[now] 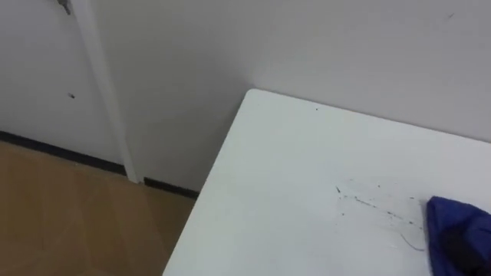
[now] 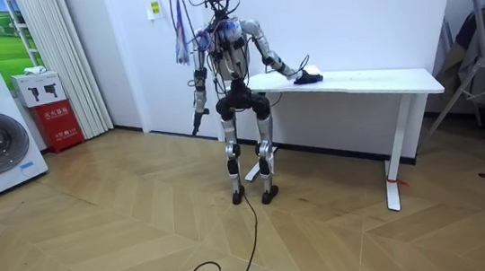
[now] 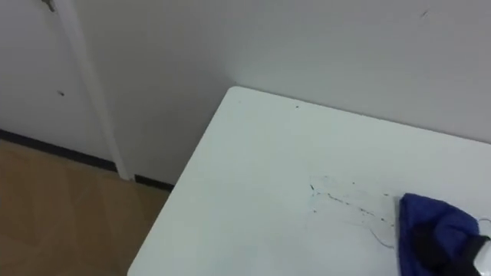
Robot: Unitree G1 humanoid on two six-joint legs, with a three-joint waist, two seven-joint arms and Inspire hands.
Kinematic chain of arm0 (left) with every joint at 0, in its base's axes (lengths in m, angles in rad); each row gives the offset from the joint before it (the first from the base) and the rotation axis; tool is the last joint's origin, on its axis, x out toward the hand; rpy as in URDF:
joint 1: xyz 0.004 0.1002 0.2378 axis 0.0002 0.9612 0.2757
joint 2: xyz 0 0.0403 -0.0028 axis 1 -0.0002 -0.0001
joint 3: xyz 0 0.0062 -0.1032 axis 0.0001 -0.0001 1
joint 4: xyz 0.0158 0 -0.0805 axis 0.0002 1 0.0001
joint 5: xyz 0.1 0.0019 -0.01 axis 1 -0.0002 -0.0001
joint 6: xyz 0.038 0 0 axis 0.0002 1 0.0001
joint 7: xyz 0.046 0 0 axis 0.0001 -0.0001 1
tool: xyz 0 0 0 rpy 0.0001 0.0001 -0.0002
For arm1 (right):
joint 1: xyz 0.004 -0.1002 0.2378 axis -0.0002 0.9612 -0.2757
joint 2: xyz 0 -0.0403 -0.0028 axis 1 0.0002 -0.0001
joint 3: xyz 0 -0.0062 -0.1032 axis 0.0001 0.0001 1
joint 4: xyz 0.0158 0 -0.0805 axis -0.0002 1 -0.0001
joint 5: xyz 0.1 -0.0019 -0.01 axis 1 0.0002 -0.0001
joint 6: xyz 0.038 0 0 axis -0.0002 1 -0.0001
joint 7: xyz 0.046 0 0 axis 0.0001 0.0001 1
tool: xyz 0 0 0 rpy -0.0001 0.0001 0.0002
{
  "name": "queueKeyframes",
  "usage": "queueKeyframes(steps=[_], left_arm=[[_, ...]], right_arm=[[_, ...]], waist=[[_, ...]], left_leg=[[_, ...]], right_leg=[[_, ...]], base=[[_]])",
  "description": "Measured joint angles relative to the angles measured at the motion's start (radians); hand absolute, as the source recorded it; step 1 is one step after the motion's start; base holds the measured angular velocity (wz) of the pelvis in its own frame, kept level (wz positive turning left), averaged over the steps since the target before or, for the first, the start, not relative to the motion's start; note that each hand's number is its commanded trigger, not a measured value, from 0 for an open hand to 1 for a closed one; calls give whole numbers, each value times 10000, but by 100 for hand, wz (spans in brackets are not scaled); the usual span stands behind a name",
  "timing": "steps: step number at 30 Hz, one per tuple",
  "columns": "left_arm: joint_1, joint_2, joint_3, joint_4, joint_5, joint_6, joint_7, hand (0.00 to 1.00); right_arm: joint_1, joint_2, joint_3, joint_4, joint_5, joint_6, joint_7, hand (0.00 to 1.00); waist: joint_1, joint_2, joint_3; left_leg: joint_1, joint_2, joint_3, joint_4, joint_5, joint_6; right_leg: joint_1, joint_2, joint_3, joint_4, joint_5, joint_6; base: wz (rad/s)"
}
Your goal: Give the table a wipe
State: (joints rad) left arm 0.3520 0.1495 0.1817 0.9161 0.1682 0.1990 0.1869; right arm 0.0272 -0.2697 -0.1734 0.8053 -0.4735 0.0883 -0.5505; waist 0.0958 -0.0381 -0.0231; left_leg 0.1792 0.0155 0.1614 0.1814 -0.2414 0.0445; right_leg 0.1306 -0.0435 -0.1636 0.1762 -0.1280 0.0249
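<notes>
Table (image 1: 291, 153): we judge the wipe is in mid-stroke, near its wall-side corner.
Right hand (image 2: 298, 75): arm outstretched, on the cloth; we cannot tell its grip.
Left hand (image 2: 196, 120): hangs at our side, open.
Cloth (image 1: 453, 222): blue, bunched on the tabletop, beside the marks.
Marks (image 1: 376, 203): dark scribbles; next we need a pressed sweep leftward across them.

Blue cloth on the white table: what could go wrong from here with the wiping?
The dark marks lie left of the blue cloth; a short stroke might leave some. The table ends at a corner further left; a long stroke could push the cloth over the edge onto the wooden floor.
</notes>
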Motion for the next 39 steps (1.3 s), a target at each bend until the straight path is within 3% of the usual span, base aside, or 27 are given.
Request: queueKeyframes(steps=[1,2,3,4,6,9,12,14,16,19,22,24,26,28,32,34,37,39], left_arm=[[-57,-69,-37,39,-51,20,-22,0],[-295,-175,-164,227,-56,27,-26,0],[-498,-209,-363,352,-87,36,-26,0],[-570,-202,-463,369,-120,40,-26,0],[-949,-176,-608,409,-315,44,-23,0],[-1163,-169,-1183,272,-891,34,-25,0],[-955,-165,-1217,201,-871,31,-30,0],[-672,-165,-1161,194,-879,53,-36,0],[-419,-150,-1080,203,-873,60,-41,0],[-298,-41,-595,372,-419,54,-66,0],[-349,27,288,370,226,35,-59,0],[-242,255,909,371,415,3,-39,0],[-234,363,1303,370,418,-84,-35,0],[-132,368,1391,225,420,-106,-34,0],[-89,362,919,64,398,-86,-34,0],[-116,285,615,64,395,-77,-20,0],[-167,182,-121,119,275,1,15,0],[-609,167,-583,443,205,45,20,0]], right_arm=[[-133,51,186,-351,-89,287,276,100],[-317,120,821,-1271,-409,771,867,100],[-625,252,1751,-2117,-873,1026,1447,100],[-842,373,2261,-2474,-1063,1099,1705,100],[-1955,934,3833,-3075,-1972,1076,2710,100],[-2992,1312,5079,-3376,-2532,1010,3679,100],[-3012,1367,5213,-3023,-2878,653,3988,100],[-2624,1372,4820,-2533,-2614,330,3783,100],[-2095,1372,4482,-2265,-2260,-342,3190,100],[-562,1205,3279,-2118,-1981,-1356,1520,100],[867,740,1928,-2076,-1277,-1617,313,100],[1896,203,512,-1391,-567,-1859,-530,100],[2210,-41,-411,-514,-31,-1950,-736,100],[2496,-283,-1025,32,497,-1953,-756,100],[2535,-459,-1258,308,903,-1717,-716,100],[2121,-363,-1231,261,918,-1272,-707,100],[1329,18,-869,-205,862,-228,-568,100],[766,388,205,-1335,258,778,154,100]], waist=[[24,14,7],[264,88,55],[554,152,123],[684,176,141],[913,72,309],[1390,-1,351],[1569,-60,310],[1536,-81,292],[1304,-8,331],[590,-128,258],[220,-171,231],[-222,-124,121],[-502,-145,35],[-704,-130,14],[-755,-134,9],[-678,-133,9],[-447,-114,18],[-10,-96,32]], left_leg=[[-57,17,58,14,11,-32],[-138,80,282,11,43,-81],[-202,91,311,17,60,-96],[-259,97,270,16,76,-101],[-431,135,240,16,180,-195],[-669,196,17,-23,286,-287],[-661,201,-377,-28,343,-318],[-666,216,-452,-33,343,-320],[-592,213,-534,-33,343,-320],[-316,37,-447,-171,343,-318],[-152,-52,-141,-191,323,-285],[-128,-35,-95,-273,84,43],[-19,-34,-80,-281,-14,128],[148,-37,-74,-241,-85,181],[146,-47,29,-127,-160,205],[157,-46,135,-120,-160,206],[141,-18,288,-114,-157,211],[130,44,287,-108,-155,209]], right_leg=[[-115,17,63,68,18,-30],[-404,80,221,247,68,-113],[-642,178,313,307,148,-227],[-732,237,325,310,204,-290],[-988,362,299,274,261,-463],[-1178,450,213,211,207,-553],[-956,441,-120,62,180,-553],[-919,411,-236,75,160,-520],[-765,380,-286,-44,162,-517],[-385,169,-224,-294,-24,-227],[-291,87,4,-249,-74,-145],[-255,119,57,-207,-114,-53],[-105,116,99,-207,-67,-9],[81,114,116,-207,-21,36],[67,144,228,-221,128,57],[-13,153,254,-226,169,55],[-156,254,372,-238,333,-16],[-366,444,400,-228,539,-200]], base=[[-57],[-76],[-85],[-75],[-21],[21],[44],[23],[16],[22],[-16],[-15],[-7],[-3],[-15],[-20],[-58],[-81]])
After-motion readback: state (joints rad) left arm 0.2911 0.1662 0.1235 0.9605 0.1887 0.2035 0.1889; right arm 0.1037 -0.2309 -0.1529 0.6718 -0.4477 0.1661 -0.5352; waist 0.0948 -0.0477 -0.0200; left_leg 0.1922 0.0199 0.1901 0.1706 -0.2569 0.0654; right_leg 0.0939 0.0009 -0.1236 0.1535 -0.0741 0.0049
